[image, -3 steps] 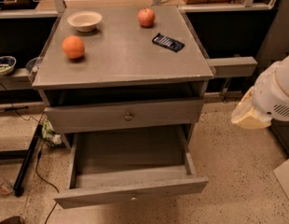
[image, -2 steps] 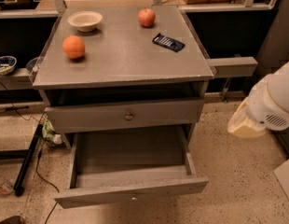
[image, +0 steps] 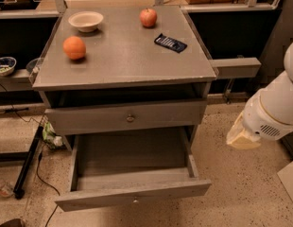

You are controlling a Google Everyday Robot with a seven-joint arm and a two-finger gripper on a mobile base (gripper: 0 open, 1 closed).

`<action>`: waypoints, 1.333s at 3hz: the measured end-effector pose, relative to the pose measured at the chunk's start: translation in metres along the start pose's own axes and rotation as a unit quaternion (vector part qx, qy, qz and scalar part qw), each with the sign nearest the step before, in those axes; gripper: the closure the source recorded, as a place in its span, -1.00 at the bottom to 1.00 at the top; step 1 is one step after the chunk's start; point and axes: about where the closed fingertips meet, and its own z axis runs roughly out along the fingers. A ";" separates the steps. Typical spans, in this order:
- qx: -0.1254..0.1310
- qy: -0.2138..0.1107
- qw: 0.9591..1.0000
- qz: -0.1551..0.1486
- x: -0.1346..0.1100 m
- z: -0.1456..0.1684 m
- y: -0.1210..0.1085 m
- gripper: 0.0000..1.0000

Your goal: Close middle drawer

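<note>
Lower and slightly further left than before, my white arm (image: 271, 112) hangs right of the pulled-out middle drawer (image: 132, 194), my hand in view, shut.

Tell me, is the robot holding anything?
Nothing that shows: the gripper hangs right of the cabinet, touching neither it nor the open middle drawer.

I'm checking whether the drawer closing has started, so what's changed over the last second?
The gripper, right of the cabinet, has come down and slightly left, toward the middle drawer, without touching it. Nothing was taken hold of or let go. The drawer is as far out as before; the orange, apple and bowl on top have not moved.
</note>
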 end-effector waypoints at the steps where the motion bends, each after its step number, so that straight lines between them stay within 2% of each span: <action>1: -0.009 -0.002 1.000 0.009 0.003 0.007 0.006 1.00; 2: -0.012 -0.006 0.999 0.029 0.012 0.042 0.027 1.00; 3: -0.012 0.004 0.999 0.031 0.019 0.076 0.044 1.00; 4: -0.014 0.024 0.999 0.028 0.026 0.112 0.049 1.00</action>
